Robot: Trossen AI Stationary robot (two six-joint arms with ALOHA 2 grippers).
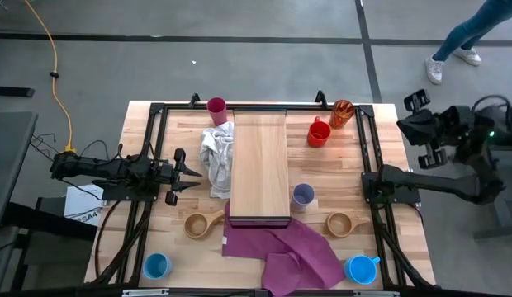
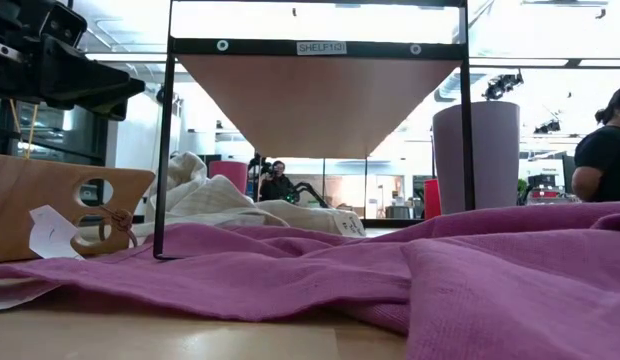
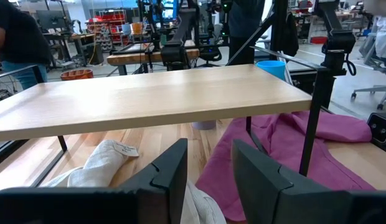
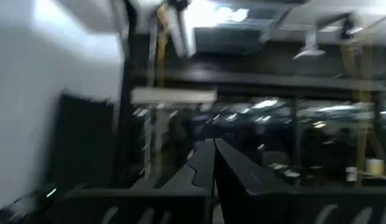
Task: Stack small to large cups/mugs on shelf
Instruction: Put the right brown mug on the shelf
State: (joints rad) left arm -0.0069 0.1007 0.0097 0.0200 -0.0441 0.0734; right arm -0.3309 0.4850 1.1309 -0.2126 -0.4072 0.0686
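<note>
Blue mug (image 3: 271, 67) mostly hidden behind shelf (image 3: 149, 96); lavender tumbler (image 3: 204, 125) barely visible under it; right wrist view blurred.

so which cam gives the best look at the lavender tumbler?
High view: the lavender tumbler shows whole from above, right of the shelf, near the purple cloth. Low view shows its side, bottom hidden by the cloth. Left wrist view shows only a sliver under the shelf. Right wrist view shows none of it.
</note>
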